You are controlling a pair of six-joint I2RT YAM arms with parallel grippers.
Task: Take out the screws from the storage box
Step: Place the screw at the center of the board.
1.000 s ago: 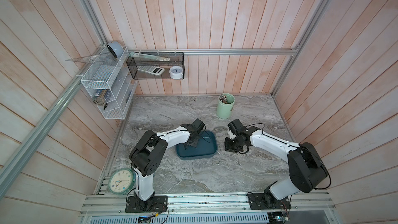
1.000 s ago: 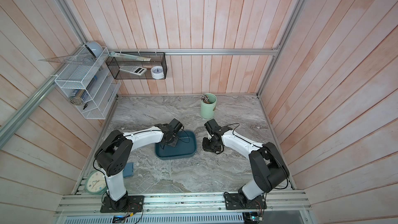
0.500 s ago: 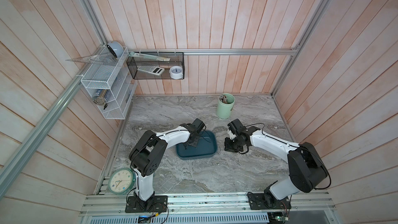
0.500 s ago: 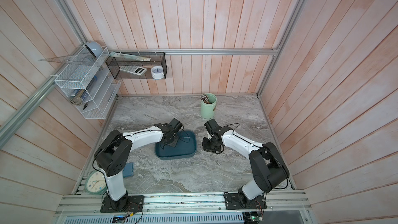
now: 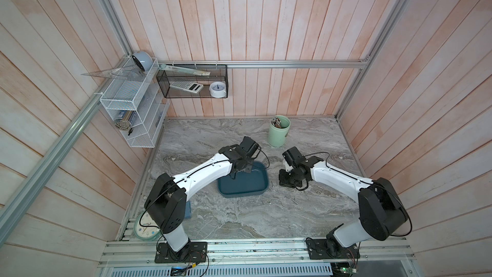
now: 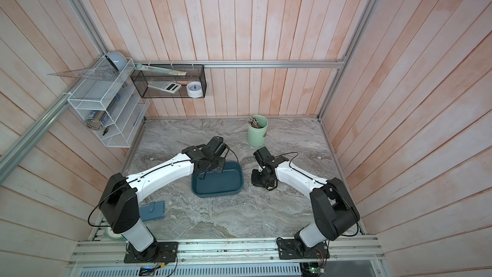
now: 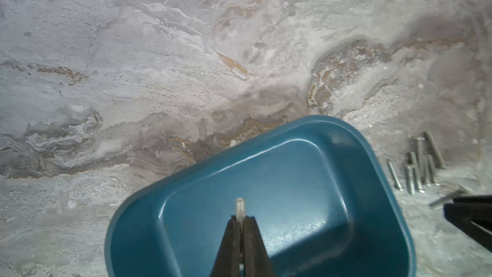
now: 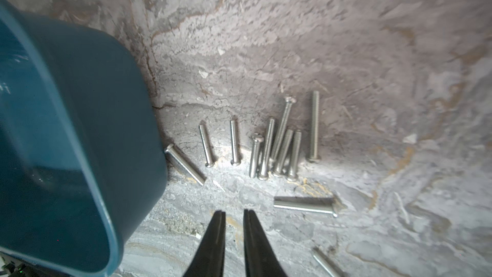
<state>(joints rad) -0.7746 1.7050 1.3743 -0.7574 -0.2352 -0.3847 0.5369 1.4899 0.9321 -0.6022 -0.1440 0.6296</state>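
Shuts left gripper (image 7: 241, 219) since a second ago on one light, stiff, slick screw (image 7: 240, 205) by its shank over storage box (image 7: 266, 177); leaves right gripper (image 8: 233, 213) slightly open, empty, beside screws (image 8: 283, 150) on table (image 8: 372, 49).

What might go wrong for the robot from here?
The left pincer grips one screw only by its tips over the storage box; it may slip and drop into it. The loose screws on the table lie crowded beside the right pincer; a nudge may scatter them.
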